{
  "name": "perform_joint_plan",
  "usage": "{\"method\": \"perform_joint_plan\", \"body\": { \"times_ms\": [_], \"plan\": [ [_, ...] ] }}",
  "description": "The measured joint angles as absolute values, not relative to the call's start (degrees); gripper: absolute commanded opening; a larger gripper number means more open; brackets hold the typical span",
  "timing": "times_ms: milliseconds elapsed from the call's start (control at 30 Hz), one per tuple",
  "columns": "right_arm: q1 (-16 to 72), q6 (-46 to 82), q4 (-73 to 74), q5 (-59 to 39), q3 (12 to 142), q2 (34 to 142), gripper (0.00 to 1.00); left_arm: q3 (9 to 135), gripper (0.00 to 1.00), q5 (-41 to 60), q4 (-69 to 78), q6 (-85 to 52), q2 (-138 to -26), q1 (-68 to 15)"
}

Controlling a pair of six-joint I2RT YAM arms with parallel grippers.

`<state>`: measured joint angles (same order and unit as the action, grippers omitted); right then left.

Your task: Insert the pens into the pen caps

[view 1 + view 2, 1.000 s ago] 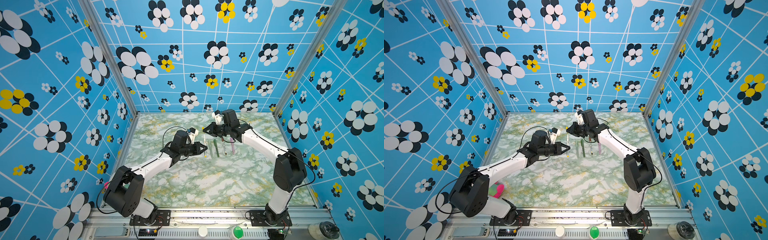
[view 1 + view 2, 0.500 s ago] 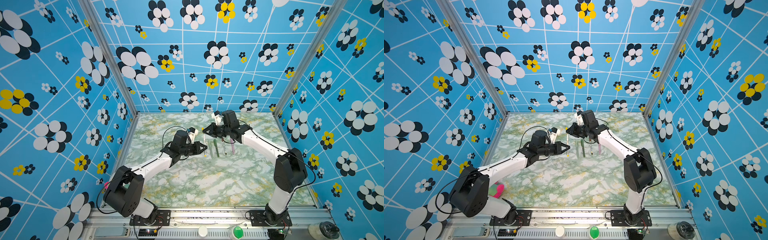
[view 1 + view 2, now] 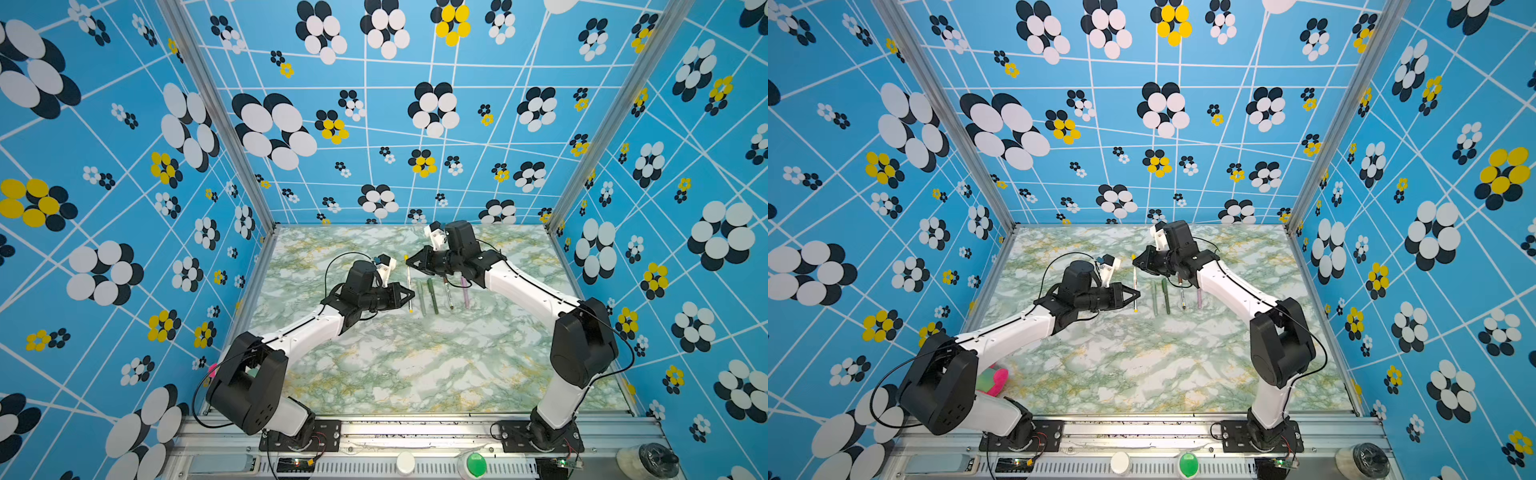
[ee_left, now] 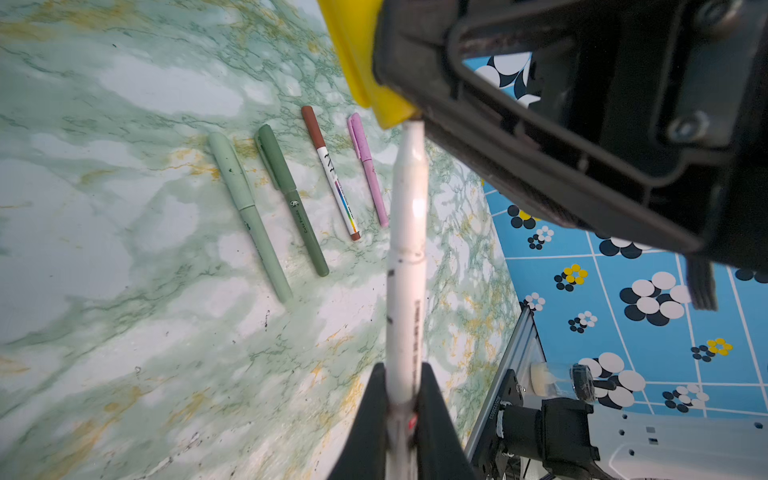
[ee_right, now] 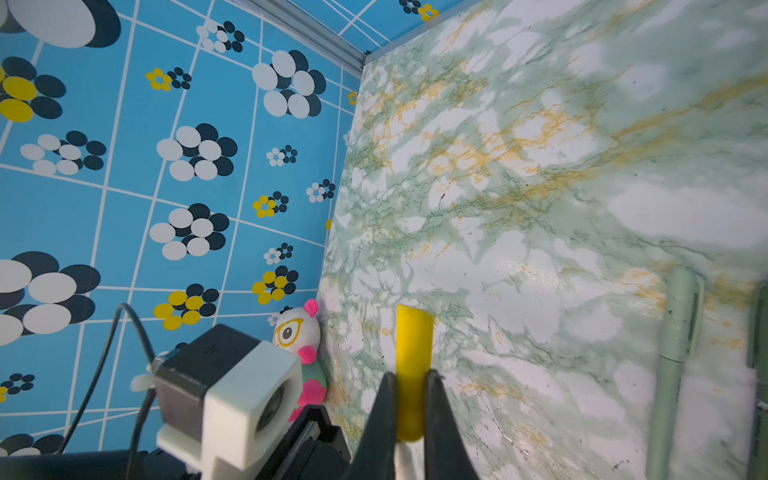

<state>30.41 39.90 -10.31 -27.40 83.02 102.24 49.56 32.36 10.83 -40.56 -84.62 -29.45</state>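
Left fingers (image 4: 368, 419): clamped on white pen (image 4: 407, 232) near its back end, pen held clear of counter (image 4: 124, 291).
Right fingers (image 5: 380, 415): clamped on yellow cap (image 5: 413, 353); pen tip at cap mouth, depth unclear.
Advice: align both on one axis, push straight, no sideways bend.
Further right: four capped pens (image 4: 293, 199), side by side on counter.

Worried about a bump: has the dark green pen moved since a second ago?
No; the dark green pen keeps its place on the marbled table.

Plush toy (image 5: 300, 347) against floral wall (image 5: 124, 187); marble tabletop (image 3: 415, 365); green button (image 3: 476, 463) on front rail (image 3: 374, 432).
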Motion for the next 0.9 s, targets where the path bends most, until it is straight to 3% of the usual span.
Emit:
{"method": "perform_joint_plan", "body": {
  "times_ms": [900],
  "plan": [
    [30.76,40.75,-8.78,-27.75,81.54,101.12,0.0,49.39,0.0,30.94,11.84,-40.99,-84.42,-29.76]
  ]
}}
